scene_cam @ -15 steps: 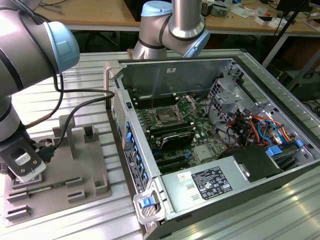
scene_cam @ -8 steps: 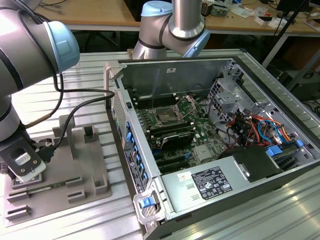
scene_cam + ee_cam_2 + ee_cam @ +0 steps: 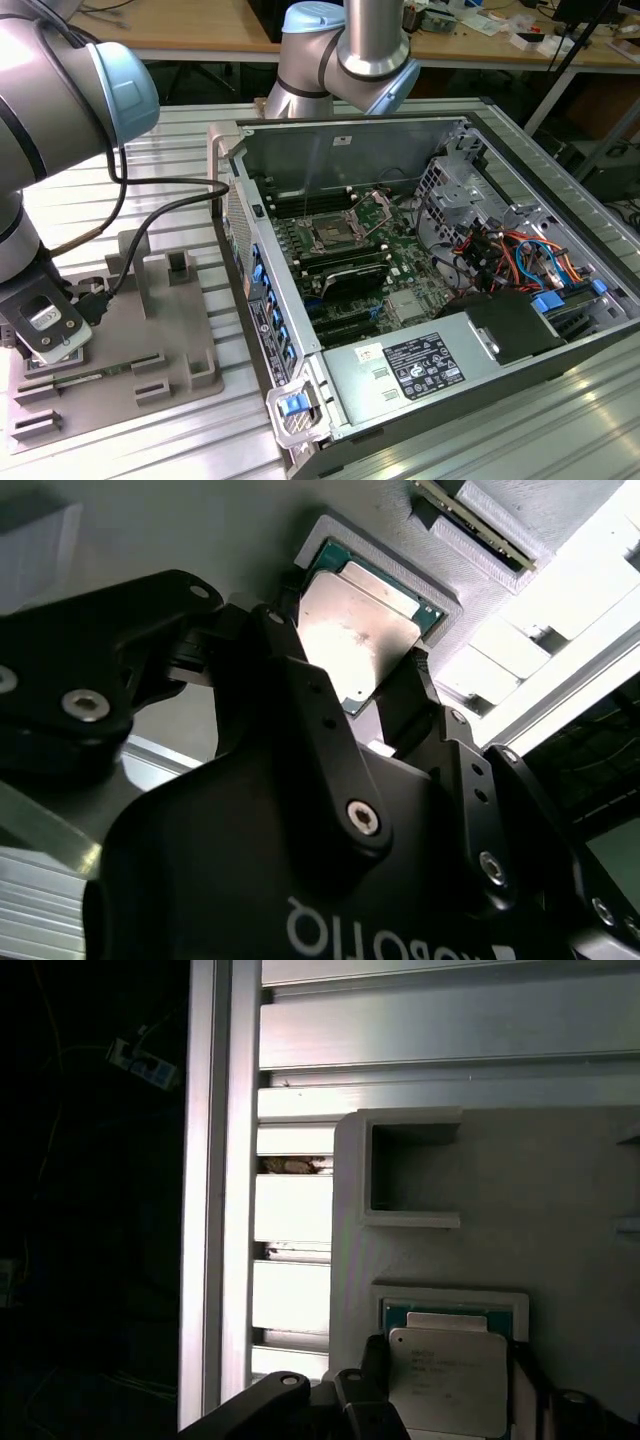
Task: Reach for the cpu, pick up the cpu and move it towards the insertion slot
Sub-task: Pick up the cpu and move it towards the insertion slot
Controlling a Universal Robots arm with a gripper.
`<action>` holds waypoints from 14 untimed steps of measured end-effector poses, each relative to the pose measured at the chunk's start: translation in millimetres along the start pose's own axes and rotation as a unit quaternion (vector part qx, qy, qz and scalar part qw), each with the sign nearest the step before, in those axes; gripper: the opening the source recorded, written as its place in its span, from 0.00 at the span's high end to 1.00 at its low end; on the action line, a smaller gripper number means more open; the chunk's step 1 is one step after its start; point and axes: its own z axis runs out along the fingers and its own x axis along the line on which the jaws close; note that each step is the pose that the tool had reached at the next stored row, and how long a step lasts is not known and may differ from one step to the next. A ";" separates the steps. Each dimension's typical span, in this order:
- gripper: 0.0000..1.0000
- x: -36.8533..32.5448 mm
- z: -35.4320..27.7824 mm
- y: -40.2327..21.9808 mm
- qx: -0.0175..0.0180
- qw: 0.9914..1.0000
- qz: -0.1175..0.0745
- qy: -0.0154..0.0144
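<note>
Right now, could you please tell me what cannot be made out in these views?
- Second wrist view: the black gripper covers one corner of the small, flat, silvery-topped square cpu.
- First wrist view: the picture's edge cuts off part of the cpu.
- Exterior view: the shiny metal-framed insertion slot is too small to show whether its wire lever is latched.

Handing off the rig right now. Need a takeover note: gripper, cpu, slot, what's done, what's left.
Gripper: down over the cpu at the grey tray. Cannot tell whether it grips it.
The cpu: appears seated in its tray pocket in both wrist views.
Insertion slot: on the board inside the open computer case, to the exterior view's right of the tray.
Done: reach; cannot tell about the grasp.
Left: lifting the cpu and moving it to the slot.
</note>
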 end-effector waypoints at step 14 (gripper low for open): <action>0.45 -0.2 -34.1 1.2 0.015 1.000 0.000 0.000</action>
